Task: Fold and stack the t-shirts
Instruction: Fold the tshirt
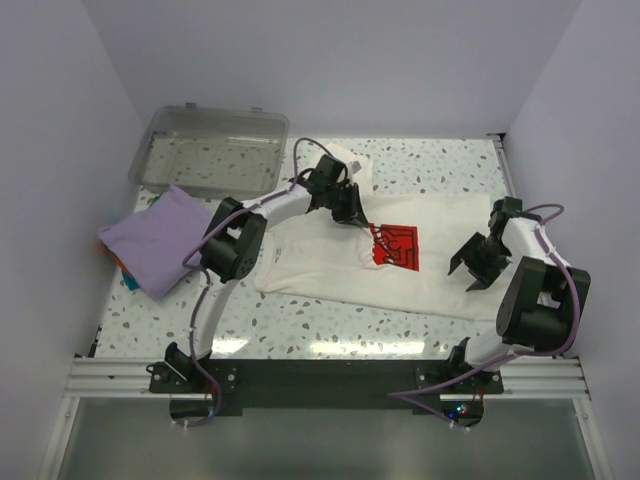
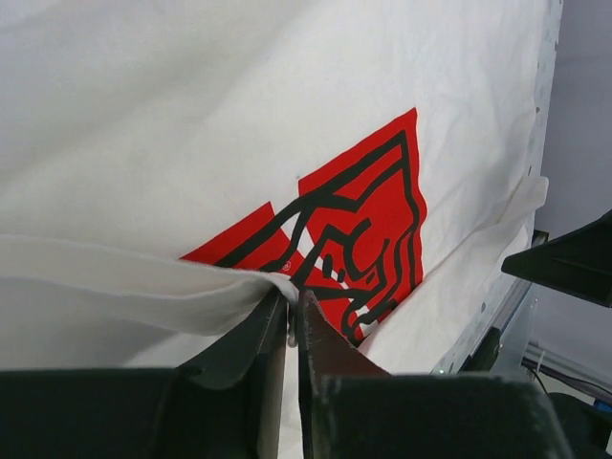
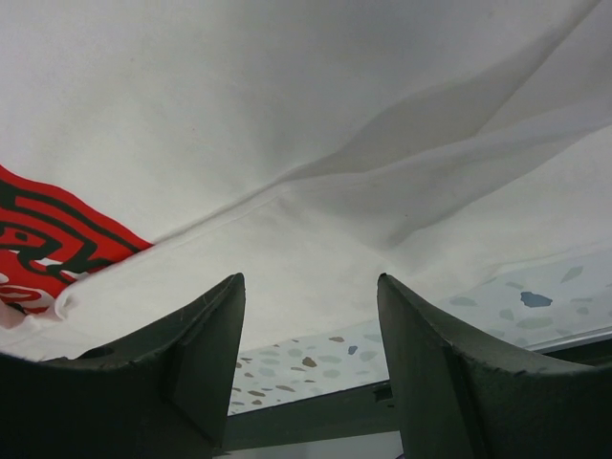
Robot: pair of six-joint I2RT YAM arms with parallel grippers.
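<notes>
The cream-white t-shirt (image 1: 340,265) with the red square logo (image 1: 396,246) lies spread across the middle of the table. My left gripper (image 1: 352,214) is shut on an edge of this shirt and holds the pinched cloth just above the logo; the wrist view shows the fold (image 2: 143,287) between the fingers over the red print (image 2: 354,239). My right gripper (image 1: 470,268) is open and empty, hovering over the shirt's right part (image 3: 316,143) near the front edge. The lavender-purple t-shirt (image 1: 158,238) lies folded at the far left.
A clear plastic bin (image 1: 210,150) stands at the back left. Something teal and orange (image 1: 127,278) peeks out under the purple shirt. The speckled table (image 1: 300,325) shows bare along the front; its metal front rail (image 1: 330,375) lies below.
</notes>
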